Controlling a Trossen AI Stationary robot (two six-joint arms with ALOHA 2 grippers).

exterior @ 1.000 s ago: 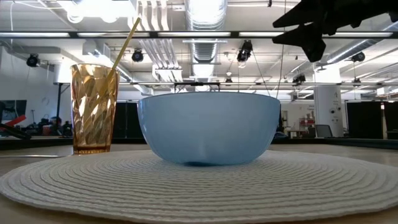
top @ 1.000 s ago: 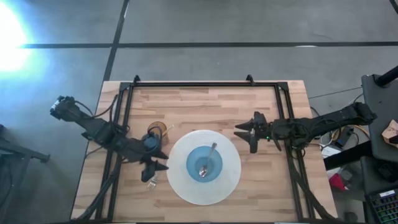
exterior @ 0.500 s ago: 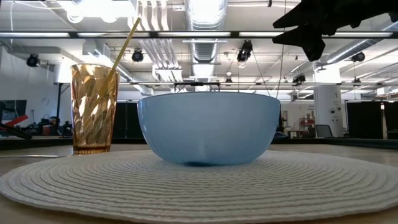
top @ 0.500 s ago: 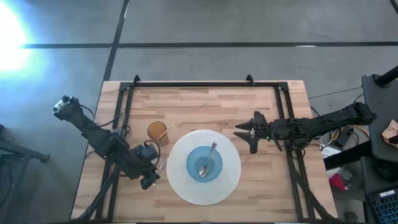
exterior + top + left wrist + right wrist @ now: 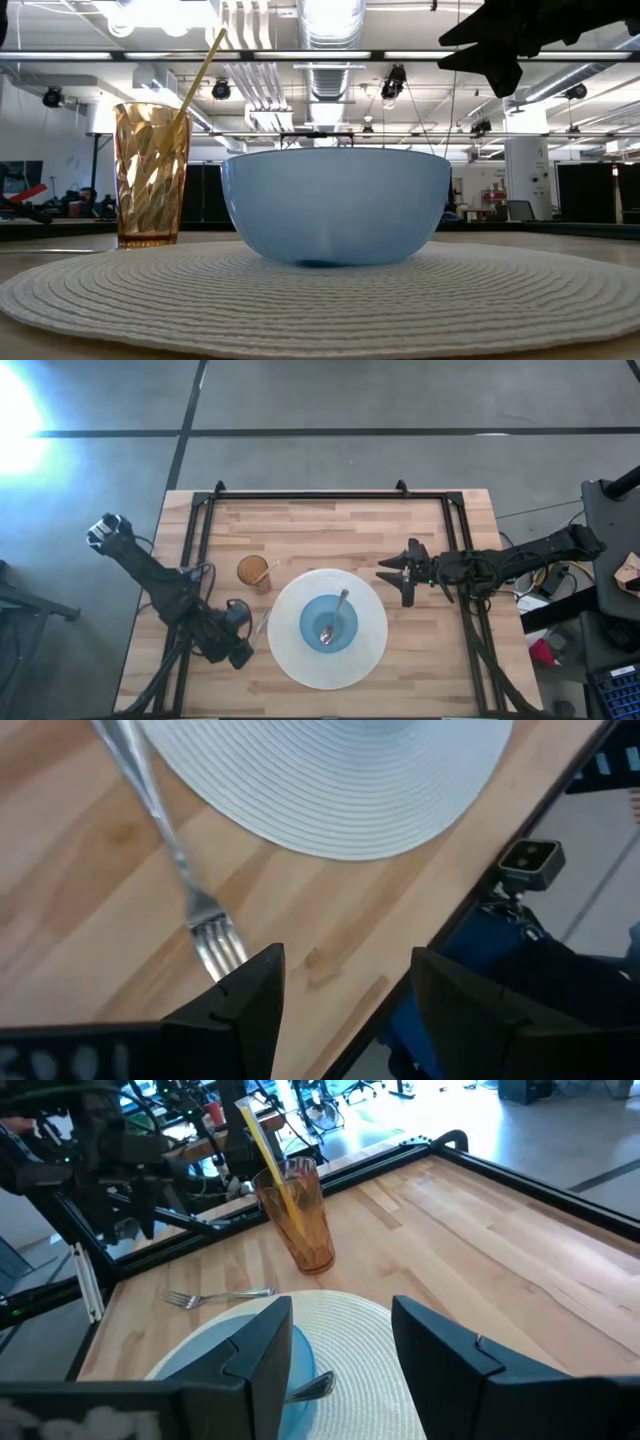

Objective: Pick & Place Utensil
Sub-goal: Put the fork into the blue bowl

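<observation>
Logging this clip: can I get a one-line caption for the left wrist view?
Left gripper, jaws open, above a fork lying on the wooden table beside the white placemat.

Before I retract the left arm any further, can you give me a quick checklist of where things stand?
1. Fork released: ok, it lies flat on the table, outside the left gripper.
2. Fork beside the mat, not on it: ok.
3. Left jaws open and empty: ok.
4. Left gripper has backed off from the glass: ok, it sits near the table's left front edge.
5. Spoon in the bowl: ok.
6. Right gripper clear of the mat: ok, open and waiting on the mat's right.
</observation>
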